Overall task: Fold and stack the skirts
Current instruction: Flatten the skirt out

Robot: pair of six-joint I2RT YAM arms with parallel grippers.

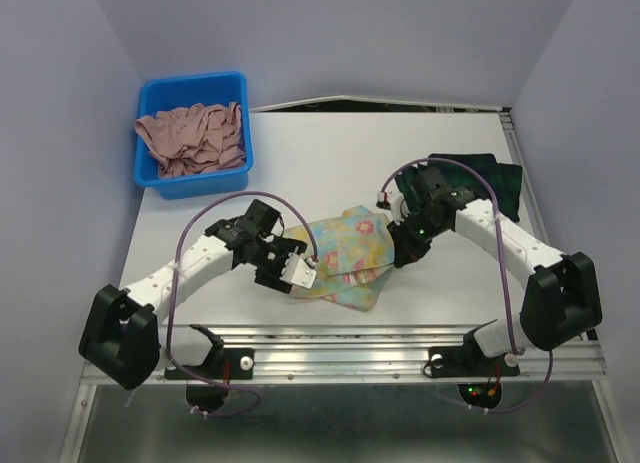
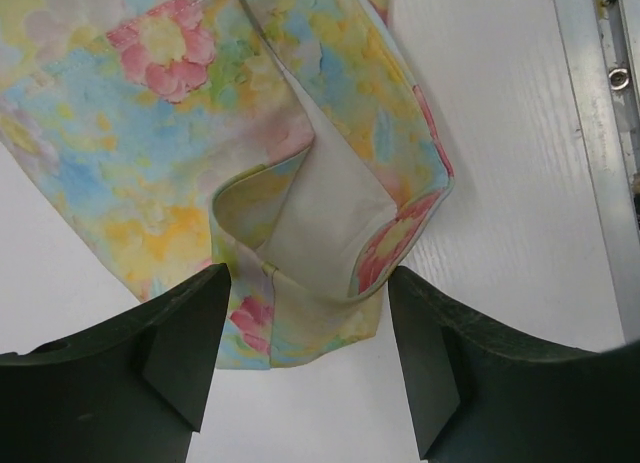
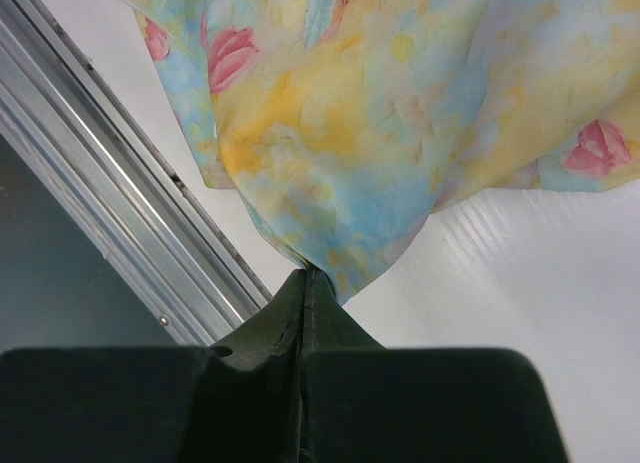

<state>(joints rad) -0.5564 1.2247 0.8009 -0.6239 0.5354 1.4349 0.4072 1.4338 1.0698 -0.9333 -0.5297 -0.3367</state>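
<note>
Now | blue bin (image 1: 148, 91): pink cloth (image 1: 192, 138) | left claw (image 2: 308, 283): wide | right claw (image 3: 303, 278): pinching floral skirt (image 1: 350, 251)

Top view: plaid skirt (image 1: 500, 183) partly hidden behind right arm (image 1: 510, 238); folds unreadable. Both wrist views: floral skirt (image 2: 150, 133) cut off at the top edge. At right hand (image 3: 303, 283), skirt corner disappears into its closed grip. In bin (image 1: 190, 83), cloth (image 1: 190, 138) too tangled to count pieces.

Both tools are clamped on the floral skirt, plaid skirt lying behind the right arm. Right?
No: the left tool is open, straddling a corner of the floral skirt, as the left wrist view shows. The right tool is clamped on it; the plaid skirt lies behind the right arm.
</note>
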